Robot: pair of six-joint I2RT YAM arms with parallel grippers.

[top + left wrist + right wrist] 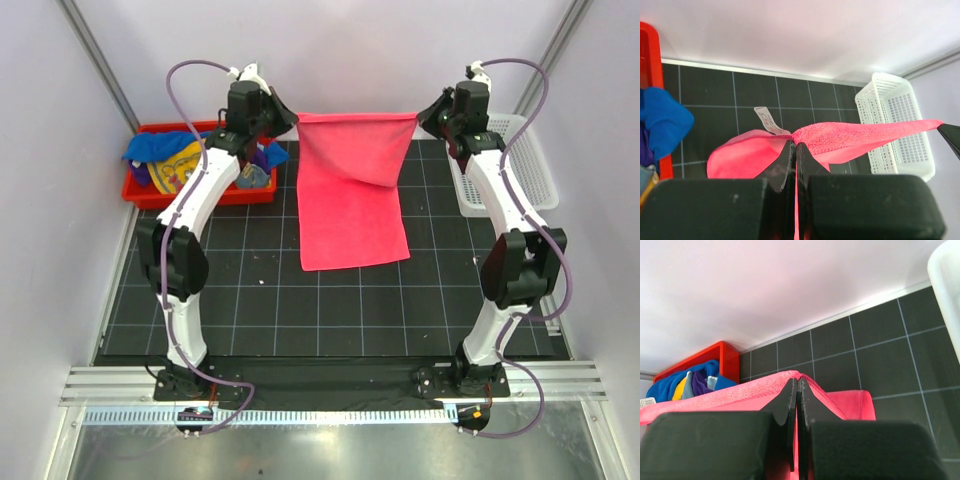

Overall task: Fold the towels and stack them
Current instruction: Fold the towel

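Pink towel [352, 200] hangs stretched between the two arms near the back of the black mat [300, 310], with its lower part lying on the mat. The left gripper [795, 146] and right gripper [796, 384] are each pinched tight on an upper corner. Each takes only a thin bite of cloth, so a corner could slip free if the arms pull apart or move unevenly, and the fold would land crooked. The overhead view shows the slack crease below the top edge and the other towels [165, 160] heaped in the red bin [140, 195]. Only the left wrist view shows the white label [767, 120] beside its corner.
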